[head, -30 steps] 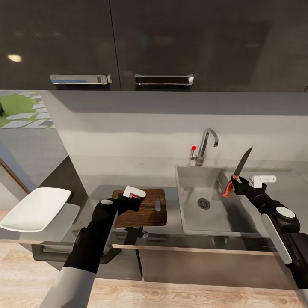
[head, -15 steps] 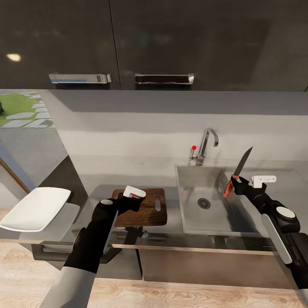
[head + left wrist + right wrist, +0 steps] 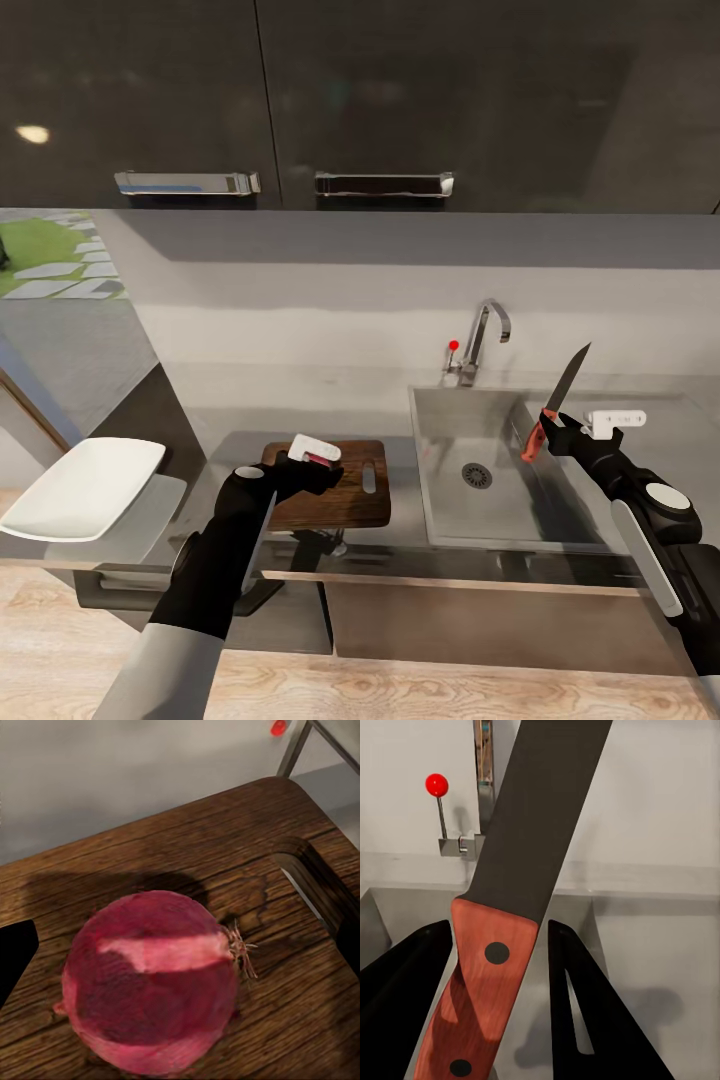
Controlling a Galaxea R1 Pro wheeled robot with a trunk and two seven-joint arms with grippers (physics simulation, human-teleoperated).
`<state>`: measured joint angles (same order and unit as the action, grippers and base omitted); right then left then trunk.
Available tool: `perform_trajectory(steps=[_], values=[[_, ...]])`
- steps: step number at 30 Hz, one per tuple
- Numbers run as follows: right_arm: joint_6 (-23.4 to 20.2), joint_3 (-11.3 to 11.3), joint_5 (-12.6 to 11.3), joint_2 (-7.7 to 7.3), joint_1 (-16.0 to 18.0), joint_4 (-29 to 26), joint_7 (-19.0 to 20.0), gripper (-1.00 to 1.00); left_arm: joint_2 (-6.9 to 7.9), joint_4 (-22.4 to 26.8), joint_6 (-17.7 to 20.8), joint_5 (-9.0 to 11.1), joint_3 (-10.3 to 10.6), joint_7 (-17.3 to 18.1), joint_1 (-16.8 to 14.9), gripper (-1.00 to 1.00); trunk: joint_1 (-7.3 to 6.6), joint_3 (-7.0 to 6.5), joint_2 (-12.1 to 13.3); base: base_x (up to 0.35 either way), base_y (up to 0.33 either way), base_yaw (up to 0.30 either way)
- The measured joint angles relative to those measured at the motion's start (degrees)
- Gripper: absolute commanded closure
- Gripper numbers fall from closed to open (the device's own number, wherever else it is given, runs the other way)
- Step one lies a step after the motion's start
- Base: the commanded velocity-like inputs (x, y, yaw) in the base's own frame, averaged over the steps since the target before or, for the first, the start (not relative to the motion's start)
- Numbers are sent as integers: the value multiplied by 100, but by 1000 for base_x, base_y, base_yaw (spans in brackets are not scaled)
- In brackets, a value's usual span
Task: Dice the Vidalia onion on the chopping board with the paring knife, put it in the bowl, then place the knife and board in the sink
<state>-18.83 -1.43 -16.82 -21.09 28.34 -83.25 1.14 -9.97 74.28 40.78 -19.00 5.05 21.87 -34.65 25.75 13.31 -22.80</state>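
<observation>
At the far left, the white bowl sits on the left end of the bench, apart from everything else. Further right, near the bench's front edge, the chopping board lies flat with its slot handle toward the sink. The left pincer hovers over the board's left part; in the left wrist view a dark red onion rests on the wood between the two dark finger edges, so the pincer looks spread around it, though whether the fingers touch it cannot be told. Right of the board is the sink, its basin bare around the round drain, with the tap and its red knob at the back edge. Over the basin's right side the right pincer pinches the paring knife by its red handle, blade tilted up toward the wall. The likely risks: the round onion could roll off the board if the left fingers let go or nudge it; the knife, held by the handle alone, could twist in the grip under cutting force; and as the blade travels toward the board, the left arm stands in its way. The nearby bowl means diced pieces face a short carry.
</observation>
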Motion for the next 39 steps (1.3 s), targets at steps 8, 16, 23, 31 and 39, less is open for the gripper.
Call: perform_trajectory(steps=[8,16,23,31,39], values=[[0,0,0,0,0,0,0,100,0,0,0,0,0,1,-1,-100,0,0,0,0,0,0],[0,0,0,0,0,0,0,100,0,0,0,0,0,0,-1,-100,0,0,0,0,0,0],[0,0,0,0,0,0,0,100,0,0,0,0,0,0,0,-100,0,0,0,0,0,0],[0,0,0,0,0,0,0,100,0,0,0,1,0,-1,0,-100,0,-49,0,0,0,0],[0,6,0,0,0,0,0,100,0,52,0,1,0,1,0,-100,0,-122,0,0,0,0]])
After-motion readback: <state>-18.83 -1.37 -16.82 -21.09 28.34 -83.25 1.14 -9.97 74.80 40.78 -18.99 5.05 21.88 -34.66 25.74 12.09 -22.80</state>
